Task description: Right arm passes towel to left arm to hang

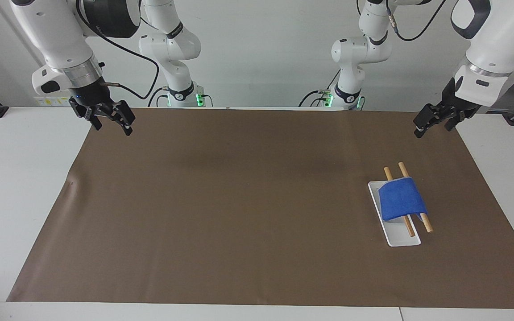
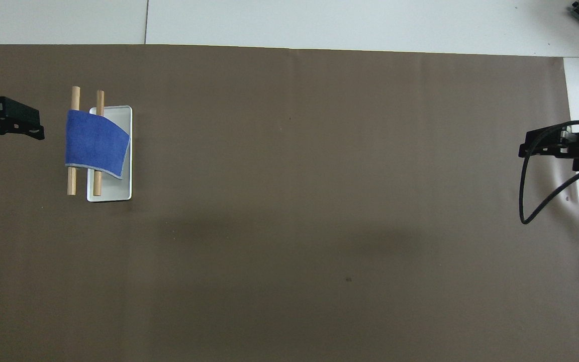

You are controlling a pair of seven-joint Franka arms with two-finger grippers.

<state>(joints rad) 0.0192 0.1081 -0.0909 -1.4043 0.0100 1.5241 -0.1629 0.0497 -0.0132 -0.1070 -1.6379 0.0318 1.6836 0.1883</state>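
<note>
Right gripper [image 1: 110,120] up in the air over the brown mat's corner at the right arm's end, about 10 o'clock in the facing view; fingers spread, nothing between them. Black cable [image 2: 533,191] looping loose from its wrist. Right arm waiting.

Left gripper [image 1: 433,119] up over the mat's edge at the left arm's end, about 2 o'clock in the facing view; fingers spread. Nothing held. Well apart from the towel, which sits farther from the robots.

Brown mat [image 1: 239,200] flat over most of a white table [image 1: 16,187]; white margin bare at both ends and along the edge farthest from the robots. Plain pale wall above the arm bases; green lights at both bases.

Towel [image 1: 401,203] draped over two wooden dowels [image 1: 422,218], toward the left arm's end, about 9 o'clock in the overhead view. Dowels parallel, one lying lengthwise over a white rectangular tray [image 1: 397,238], the other beside it. Long axis of dowels and tray running away from the robots, roughly 12 to 6 in the overhead view. Towel covering the dowels' middle, both dowel ends showing; pale trim along the edge nearer the robots.
</note>
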